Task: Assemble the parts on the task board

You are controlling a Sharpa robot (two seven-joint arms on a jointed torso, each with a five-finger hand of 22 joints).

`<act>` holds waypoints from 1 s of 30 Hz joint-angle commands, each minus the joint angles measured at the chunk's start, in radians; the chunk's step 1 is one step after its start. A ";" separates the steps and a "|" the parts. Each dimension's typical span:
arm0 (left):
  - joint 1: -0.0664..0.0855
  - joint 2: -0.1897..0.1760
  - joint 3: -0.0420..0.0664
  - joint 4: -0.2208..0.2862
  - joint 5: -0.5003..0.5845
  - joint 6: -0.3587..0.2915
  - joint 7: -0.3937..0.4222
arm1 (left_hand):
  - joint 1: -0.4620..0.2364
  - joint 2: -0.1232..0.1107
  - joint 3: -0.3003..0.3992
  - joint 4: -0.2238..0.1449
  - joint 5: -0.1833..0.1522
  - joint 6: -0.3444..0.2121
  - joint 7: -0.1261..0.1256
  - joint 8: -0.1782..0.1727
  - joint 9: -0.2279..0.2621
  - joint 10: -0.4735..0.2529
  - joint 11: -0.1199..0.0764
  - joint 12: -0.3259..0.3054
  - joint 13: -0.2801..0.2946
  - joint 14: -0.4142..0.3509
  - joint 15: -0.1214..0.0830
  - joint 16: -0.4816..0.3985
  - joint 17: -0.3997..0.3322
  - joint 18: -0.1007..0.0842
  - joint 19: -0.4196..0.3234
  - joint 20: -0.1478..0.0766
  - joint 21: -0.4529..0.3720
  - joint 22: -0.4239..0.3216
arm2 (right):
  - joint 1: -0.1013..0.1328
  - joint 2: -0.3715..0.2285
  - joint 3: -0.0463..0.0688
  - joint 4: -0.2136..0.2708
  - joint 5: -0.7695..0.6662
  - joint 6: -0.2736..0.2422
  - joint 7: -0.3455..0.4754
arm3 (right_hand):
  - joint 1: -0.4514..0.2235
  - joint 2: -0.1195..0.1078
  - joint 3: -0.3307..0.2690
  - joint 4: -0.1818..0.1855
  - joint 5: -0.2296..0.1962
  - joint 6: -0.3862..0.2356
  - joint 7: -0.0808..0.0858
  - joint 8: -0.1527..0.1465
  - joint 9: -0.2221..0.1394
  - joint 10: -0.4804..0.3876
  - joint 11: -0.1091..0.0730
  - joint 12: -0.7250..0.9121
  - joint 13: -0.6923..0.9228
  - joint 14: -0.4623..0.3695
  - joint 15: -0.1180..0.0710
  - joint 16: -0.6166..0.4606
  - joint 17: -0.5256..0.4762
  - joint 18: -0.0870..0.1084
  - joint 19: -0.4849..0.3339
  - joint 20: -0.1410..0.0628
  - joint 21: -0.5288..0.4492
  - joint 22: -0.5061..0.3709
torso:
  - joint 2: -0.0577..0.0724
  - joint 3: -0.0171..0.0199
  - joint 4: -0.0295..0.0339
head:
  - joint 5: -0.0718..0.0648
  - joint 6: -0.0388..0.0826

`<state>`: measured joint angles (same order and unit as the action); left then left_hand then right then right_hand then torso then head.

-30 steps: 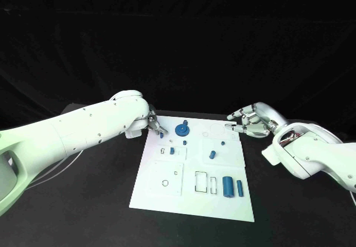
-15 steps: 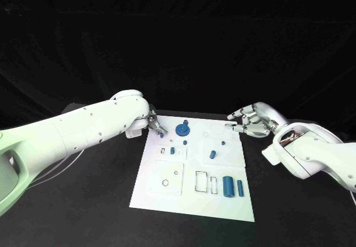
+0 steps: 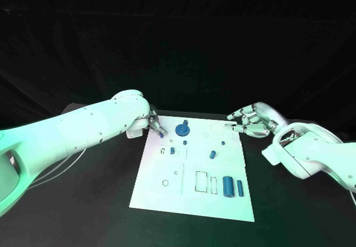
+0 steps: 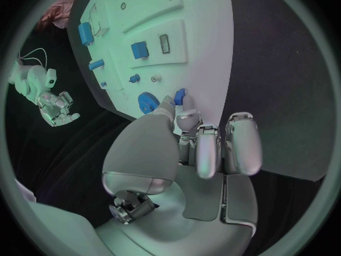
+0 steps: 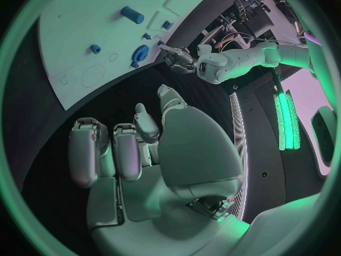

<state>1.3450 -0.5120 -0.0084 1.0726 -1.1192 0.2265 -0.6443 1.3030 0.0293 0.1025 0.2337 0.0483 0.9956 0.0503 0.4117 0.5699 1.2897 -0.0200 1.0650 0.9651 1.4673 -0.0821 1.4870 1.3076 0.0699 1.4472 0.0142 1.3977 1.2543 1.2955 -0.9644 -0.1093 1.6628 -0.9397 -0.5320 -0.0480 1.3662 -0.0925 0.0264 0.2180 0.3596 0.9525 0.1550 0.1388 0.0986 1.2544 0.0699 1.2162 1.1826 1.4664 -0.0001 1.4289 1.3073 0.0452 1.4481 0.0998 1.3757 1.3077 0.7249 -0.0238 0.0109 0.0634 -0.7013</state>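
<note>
Blue part [image 4: 181, 96] pinched at left hand [image 3: 154, 125] fingertips, beside the task board [image 3: 185, 198] far-left corner, gear [image 3: 182, 129] just inward; right hand [image 3: 248, 123] curled in, holding nothing, farther off.

Left hand [image 3: 154, 125] at the task board's [image 3: 171, 191] far-left corner, pinching a small blue part [image 4: 179, 96]. Right hand [image 3: 248, 122] at its far-right corner, fingers curled, nothing held.

A robotics lab: black-draped table [image 3: 89, 206], white task board [image 3: 163, 193], two white robot arms
</note>
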 commanded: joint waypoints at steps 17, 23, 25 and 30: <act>0.000 -0.019 -0.001 0.021 0.087 -0.039 0.040 | 0.043 -0.101 0.454 -0.131 0.003 0.005 0.009 -0.008 -0.014 0.011 -0.001 -0.028 -0.026 0.074 0.003 -0.005 0.166 -0.004 -0.003 0.003 0.002 0.002 | -0.001 -0.003 0.000 0.001 -0.010 0.011 -0.001 | -0.001 0.005 -0.003 0.003 0.001 0.003 -0.004 0.006 0.001 -0.001 -0.003 -0.001 0.002 0.049 -0.008 -0.004 0.035 0.008 -0.007 0.000 -0.008 0.120 | -0.002 0.0008 0.0024 | 0.004 0.003; 0.001 -0.061 -0.001 0.077 0.160 -0.093 0.038 | -0.013 -0.133 0.552 -0.165 0.005 0.011 0.004 0.011 0.000 0.025 -0.004 -0.020 -0.020 0.075 0.000 -0.005 0.167 -0.004 -0.001 0.002 0.003 0.005 | -0.001 -0.004 0.000 0.000 -0.010 0.010 -0.002 | 0.000 0.005 -0.004 0.003 0.002 0.003 -0.004 0.006 0.001 -0.001 -0.003 -0.001 0.002 0.049 -0.008 -0.004 0.035 0.008 -0.007 0.000 -0.008 0.120 | -0.008 0.0040 0.0057 | 0.007 0.002; 0.001 -0.078 -0.001 0.104 0.177 -0.110 0.035 | -0.027 -0.142 0.575 -0.175 0.005 0.014 0.002 0.018 0.004 0.030 -0.006 -0.016 -0.016 0.075 -0.001 -0.004 0.167 -0.005 0.000 0.001 0.005 0.008 | -0.001 -0.004 0.000 0.000 -0.010 0.010 -0.002 | 0.000 0.005 -0.004 0.003 0.002 0.003 -0.004 0.006 0.001 -0.001 -0.003 -0.001 0.002 0.049 -0.008 -0.004 0.035 0.008 -0.007 0.000 -0.008 0.120 | -0.010 0.0048 0.0060 | 0.008 0.000; 0.002 -0.124 -0.001 0.184 0.174 -0.165 0.034 | -0.060 -0.164 0.624 -0.196 0.004 0.022 -0.003 0.032 0.014 0.039 -0.010 -0.016 -0.018 0.075 -0.005 -0.004 0.168 -0.007 0.006 -0.002 0.012 0.021 | -0.001 -0.005 0.000 -0.001 -0.008 0.010 -0.003 | -0.001 0.005 -0.004 0.003 0.002 0.004 -0.004 0.006 0.001 0.000 -0.003 -0.001 0.002 0.049 -0.008 -0.004 0.035 0.008 -0.007 0.000 -0.007 0.121 | -0.013 0.0069 0.0088 | 0.010 -0.004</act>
<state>1.3457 -0.6330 -0.0098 1.2415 -0.9784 0.1277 -0.6196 1.2512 -0.1371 0.5870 0.1748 0.0567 0.9959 0.0608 0.4386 0.5826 1.3228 -0.0310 1.0515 0.9507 1.4673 -0.0821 1.4870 1.3074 0.0699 1.4472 0.0141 1.4048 1.2735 1.2954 -0.9690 -0.1093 1.6616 -0.9397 -0.5320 -0.0499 1.3662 -0.0925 0.0265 0.2179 0.3596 0.9525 0.1550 0.1388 0.0983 1.2544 0.0699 1.2162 1.1839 1.4664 -0.0001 1.4289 1.3081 0.0452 1.4481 0.0998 1.3717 1.3074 0.7146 -0.0186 0.0175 0.0725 -0.7029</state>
